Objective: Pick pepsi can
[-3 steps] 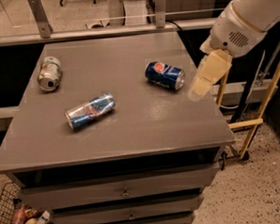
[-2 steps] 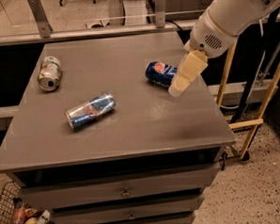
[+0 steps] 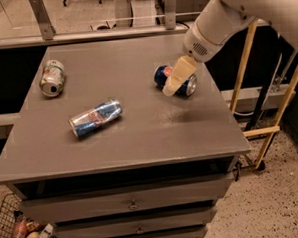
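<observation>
The pepsi can (image 3: 160,75) lies on its side at the right rear of the grey table (image 3: 140,141). It is dark blue with a red-white-blue logo, and its silver end faces front right. My gripper (image 3: 170,89), cream-coloured at the end of the white arm, hangs right over the can's middle and hides part of it. I cannot tell whether it touches the can.
A slim silver-and-blue can (image 3: 96,117) lies on its side left of centre. A pale green-and-white can (image 3: 53,78) lies at the far left. Drawers sit under the tabletop. A wire basket (image 3: 12,231) stands at the bottom left and a yellow frame (image 3: 262,131) at the right.
The arm has swung left from beside the table's right edge. The gripper now sits over the pepsi can instead of to its right. The cans have not moved.
</observation>
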`<state>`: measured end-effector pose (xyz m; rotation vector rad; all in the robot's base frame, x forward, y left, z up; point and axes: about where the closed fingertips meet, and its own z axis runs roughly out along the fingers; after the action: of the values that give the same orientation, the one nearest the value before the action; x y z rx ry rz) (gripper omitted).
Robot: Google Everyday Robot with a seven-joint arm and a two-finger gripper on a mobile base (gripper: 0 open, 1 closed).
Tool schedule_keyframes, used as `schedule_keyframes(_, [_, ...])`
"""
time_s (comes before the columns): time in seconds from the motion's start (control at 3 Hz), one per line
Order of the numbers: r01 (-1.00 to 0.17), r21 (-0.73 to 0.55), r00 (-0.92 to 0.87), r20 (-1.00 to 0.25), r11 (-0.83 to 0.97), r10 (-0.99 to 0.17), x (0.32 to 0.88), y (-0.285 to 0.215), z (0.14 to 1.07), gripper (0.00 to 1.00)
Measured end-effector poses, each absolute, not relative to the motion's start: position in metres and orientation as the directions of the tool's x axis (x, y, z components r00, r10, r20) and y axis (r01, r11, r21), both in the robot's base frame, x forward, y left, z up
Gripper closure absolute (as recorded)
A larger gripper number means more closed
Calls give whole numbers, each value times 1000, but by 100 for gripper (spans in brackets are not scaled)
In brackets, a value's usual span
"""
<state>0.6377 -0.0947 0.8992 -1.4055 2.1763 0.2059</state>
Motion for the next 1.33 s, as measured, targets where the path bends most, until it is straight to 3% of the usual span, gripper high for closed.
schedule_keyframes(0.33, [-876, -153, -337, -485, 458, -807, 656, -92, 879, 0])
schedule_keyframes(0.67, [-865, -135, -385, -439, 483, -812, 668, -99, 852, 18])
schedule_keyframes(1.0, [-860, -135, -398, -426, 492, -813, 674, -101, 842, 42])
schedule_keyframes(1.33, [-879, -142, -348, -465, 456, -814, 676, -88, 855, 73])
